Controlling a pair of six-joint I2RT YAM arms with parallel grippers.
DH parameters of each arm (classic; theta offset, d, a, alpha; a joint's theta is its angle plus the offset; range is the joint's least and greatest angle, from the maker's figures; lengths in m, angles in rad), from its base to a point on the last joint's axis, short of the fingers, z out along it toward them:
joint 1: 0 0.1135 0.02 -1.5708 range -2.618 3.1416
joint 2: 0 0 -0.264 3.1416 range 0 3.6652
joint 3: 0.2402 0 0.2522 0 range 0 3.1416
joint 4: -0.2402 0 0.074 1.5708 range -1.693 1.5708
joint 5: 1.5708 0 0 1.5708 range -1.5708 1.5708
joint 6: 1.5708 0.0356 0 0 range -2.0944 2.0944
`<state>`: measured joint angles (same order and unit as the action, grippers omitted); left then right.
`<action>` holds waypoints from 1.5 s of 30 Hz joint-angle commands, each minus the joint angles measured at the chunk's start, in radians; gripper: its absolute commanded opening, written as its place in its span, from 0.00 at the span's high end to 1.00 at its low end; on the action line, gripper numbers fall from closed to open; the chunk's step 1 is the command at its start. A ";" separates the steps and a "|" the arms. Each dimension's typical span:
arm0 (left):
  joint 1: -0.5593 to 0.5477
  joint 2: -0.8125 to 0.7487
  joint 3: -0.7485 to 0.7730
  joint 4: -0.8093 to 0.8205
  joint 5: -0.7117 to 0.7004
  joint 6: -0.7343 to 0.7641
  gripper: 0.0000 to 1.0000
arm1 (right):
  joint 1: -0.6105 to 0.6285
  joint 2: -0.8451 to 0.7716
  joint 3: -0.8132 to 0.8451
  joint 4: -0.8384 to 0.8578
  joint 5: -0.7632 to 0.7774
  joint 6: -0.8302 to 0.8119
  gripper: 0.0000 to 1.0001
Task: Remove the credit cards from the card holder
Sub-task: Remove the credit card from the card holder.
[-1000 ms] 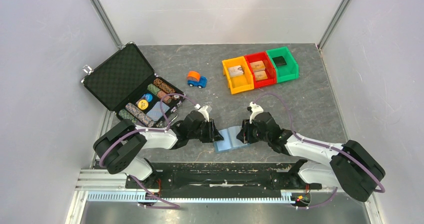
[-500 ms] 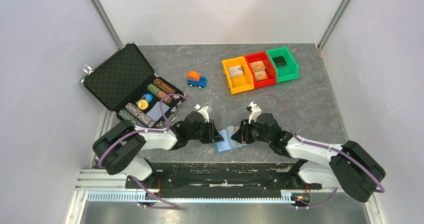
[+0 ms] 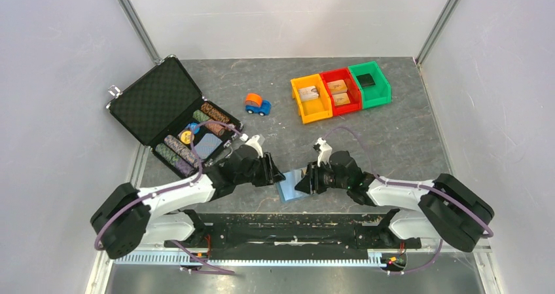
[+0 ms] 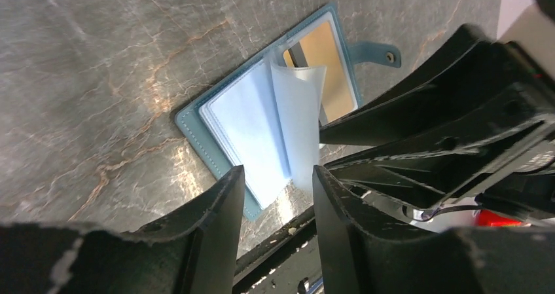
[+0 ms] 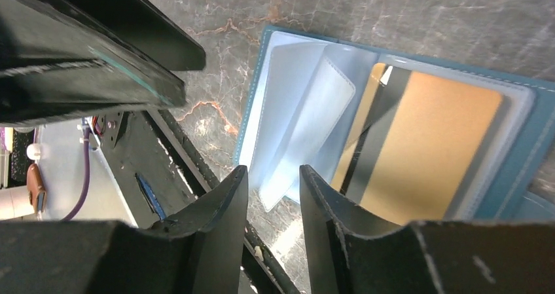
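Near edge, lying open: holder (image 3: pixel 288 190), clear sleeve (image 4: pixel 298 110) lifted, gold card (image 5: pixel 419 143) tucked inside. Close on either side, left gripper (image 4: pixel 275 176) and right gripper (image 5: pixel 271 173), both narrowly parted, gripping nothing. Further back: case (image 3: pixel 154 101), car (image 3: pixel 257 103), bins (image 3: pixel 340 90).

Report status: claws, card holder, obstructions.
Left claw open, right claw open, both over card holder. Holder lies open, gold card in pocket. Clear sleeve curls up beside it; nothing else blocking.
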<state>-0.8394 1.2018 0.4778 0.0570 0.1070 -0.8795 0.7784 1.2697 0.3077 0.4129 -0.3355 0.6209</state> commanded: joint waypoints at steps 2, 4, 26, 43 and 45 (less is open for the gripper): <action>-0.004 -0.112 0.030 -0.109 -0.096 -0.037 0.49 | 0.038 0.040 0.088 0.032 -0.020 -0.015 0.62; -0.004 -0.130 0.033 -0.104 -0.087 -0.031 0.49 | 0.041 0.043 0.103 0.018 -0.026 -0.031 0.60; -0.013 0.036 0.109 0.045 0.051 -0.017 0.54 | -0.047 -0.091 0.121 -0.245 0.161 -0.224 0.61; -0.052 0.318 0.109 0.300 0.046 -0.039 0.55 | -0.134 -0.026 0.061 -0.216 0.137 -0.247 0.64; -0.055 0.342 0.108 0.316 0.043 -0.041 0.55 | -0.134 -0.006 0.053 -0.194 0.121 -0.237 0.64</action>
<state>-0.8852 1.5024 0.5587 0.2787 0.1425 -0.8917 0.6495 1.2327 0.3824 0.1535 -0.1867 0.3809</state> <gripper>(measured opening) 0.455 0.365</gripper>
